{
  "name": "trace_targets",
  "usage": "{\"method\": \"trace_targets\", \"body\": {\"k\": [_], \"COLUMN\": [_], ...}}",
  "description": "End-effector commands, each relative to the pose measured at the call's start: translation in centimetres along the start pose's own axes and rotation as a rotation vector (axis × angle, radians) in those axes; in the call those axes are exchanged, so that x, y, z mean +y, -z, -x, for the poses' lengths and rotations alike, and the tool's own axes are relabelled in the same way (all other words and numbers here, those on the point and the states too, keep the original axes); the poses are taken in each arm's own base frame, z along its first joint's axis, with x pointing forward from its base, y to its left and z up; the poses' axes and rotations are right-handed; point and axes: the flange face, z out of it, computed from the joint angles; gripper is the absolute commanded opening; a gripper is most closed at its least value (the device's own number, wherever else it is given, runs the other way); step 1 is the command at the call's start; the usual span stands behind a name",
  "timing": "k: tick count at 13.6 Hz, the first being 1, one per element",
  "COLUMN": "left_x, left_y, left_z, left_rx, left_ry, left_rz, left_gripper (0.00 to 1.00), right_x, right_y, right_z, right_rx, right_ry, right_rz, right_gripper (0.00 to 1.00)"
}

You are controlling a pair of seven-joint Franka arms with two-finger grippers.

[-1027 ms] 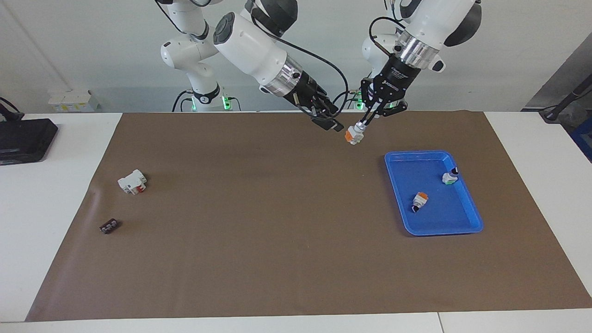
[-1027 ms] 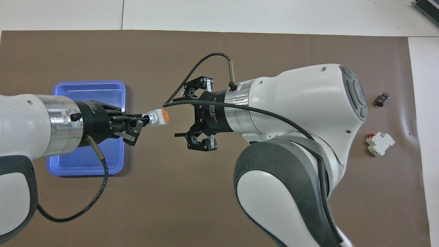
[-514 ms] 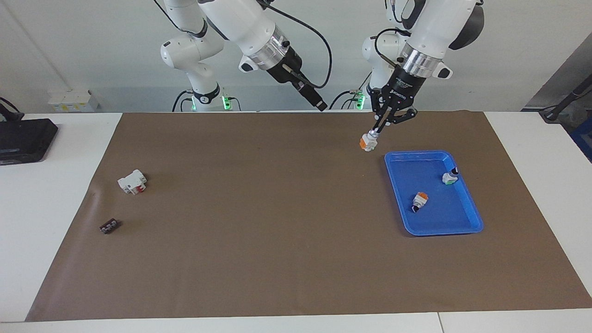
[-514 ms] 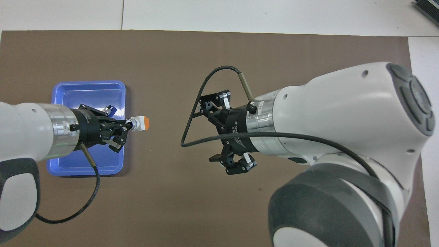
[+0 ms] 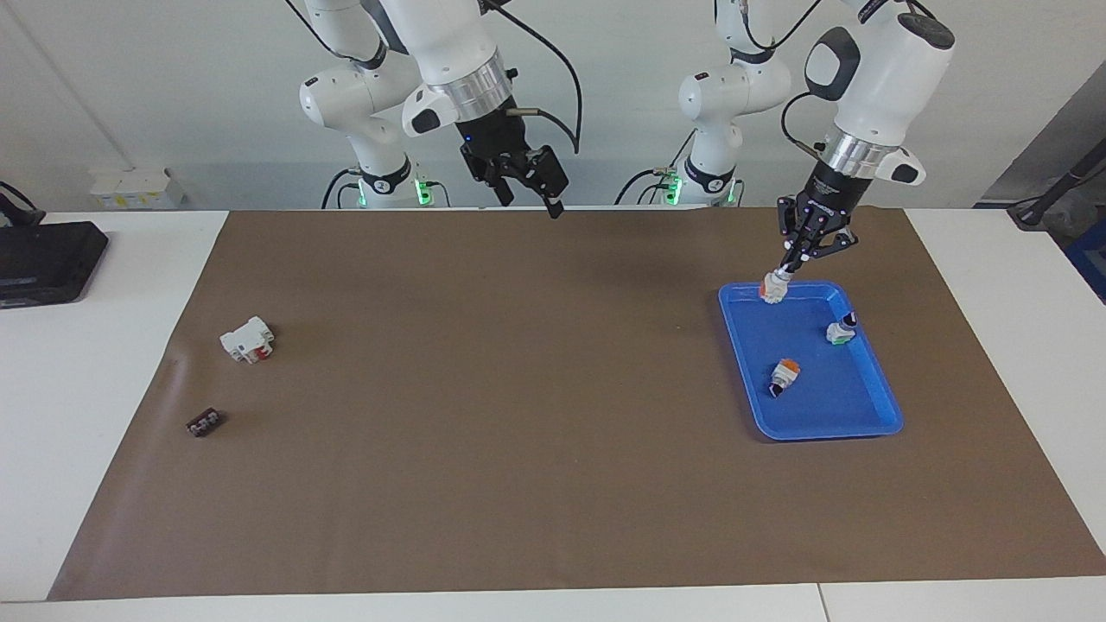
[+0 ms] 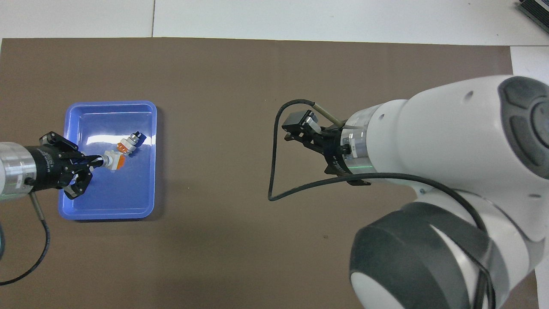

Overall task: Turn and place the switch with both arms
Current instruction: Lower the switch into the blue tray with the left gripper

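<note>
My left gripper (image 5: 786,269) is shut on the black knob end of a white-grey switch (image 5: 772,290) with an orange block. It holds the switch well above the corner of the blue tray (image 5: 881,428) nearest the robots. The switch does not touch the tray. The overhead view shows the left gripper (image 6: 99,161), the held switch (image 6: 115,162) and the tray (image 6: 107,206). My right gripper (image 5: 529,203) is open and empty, raised high over the middle of the mat; it also shows in the overhead view (image 6: 296,128).
Two more switches lie in the tray, an orange one (image 5: 785,376) (image 6: 130,143) and a green one (image 5: 840,331). A white blocky part with red bits (image 5: 247,339) and a small black piece (image 5: 204,422) lie toward the right arm's end. A black device (image 5: 43,259) sits off the mat.
My left gripper has carried the switch from over the mat to over the tray and lowered it. My right arm has drawn back and up, away from the switch.
</note>
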Motion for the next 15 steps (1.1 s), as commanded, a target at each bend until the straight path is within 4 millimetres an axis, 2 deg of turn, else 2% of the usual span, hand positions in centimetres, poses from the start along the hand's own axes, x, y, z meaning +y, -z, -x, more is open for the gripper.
{"method": "trace_targets", "body": {"k": [1, 3, 4, 6, 8, 9, 11, 12, 15], "left_x": [0.7, 2.1, 2.9, 4.0, 4.8, 5.0, 5.6, 5.6, 5.0], "left_y": [-1.5, -4.0, -6.0, -9.7, -11.3, -11.5, -11.5, -11.5, -12.3], "left_z": [-2.9, -3.8, -4.1, -5.0, -6.4, -6.7, -8.6, -8.7, -8.0], "left_rx": [0.032, 0.029, 0.024, 0.014, 0.018, 0.020, 0.025, 0.032, 0.127], "left_ry": [-0.252, -0.466, -0.554, -0.677, -0.790, -0.893, -1.042, -1.129, -1.391], "left_rz": [0.035, 0.034, 0.028, 0.012, 0.011, 0.007, 0.002, -0.007, -0.114], "left_gripper": [0.00, 0.00, 0.00, 0.00, 0.00, 0.00, 0.00, 0.00, 0.00], "right_x": [2.9, 5.8, 7.2, 10.2, 14.4, 16.7, 21.0, 22.4, 23.7], "right_y": [0.4, 1.1, 1.7, 3.3, 6.4, 8.0, 10.2, 10.7, 11.4], "right_z": [-3.6, -7.6, -9.4, -13.0, -15.8, -16.6, -17.7, -18.2, -18.2], "right_rx": [0.095, 0.104, 0.105, 0.115, 0.130, 0.117, 0.066, 0.048, 0.026], "right_ry": [0.216, 0.407, 0.480, 0.536, 0.533, 0.536, 0.519, 0.498, 0.488], "right_rz": [0.117, 0.189, 0.198, 0.208, 0.215, 0.228, 0.257, 0.266, 0.373], "right_gripper": [1.00, 1.00, 1.00, 1.00, 1.00, 1.00, 1.00, 1.00, 1.00]}}
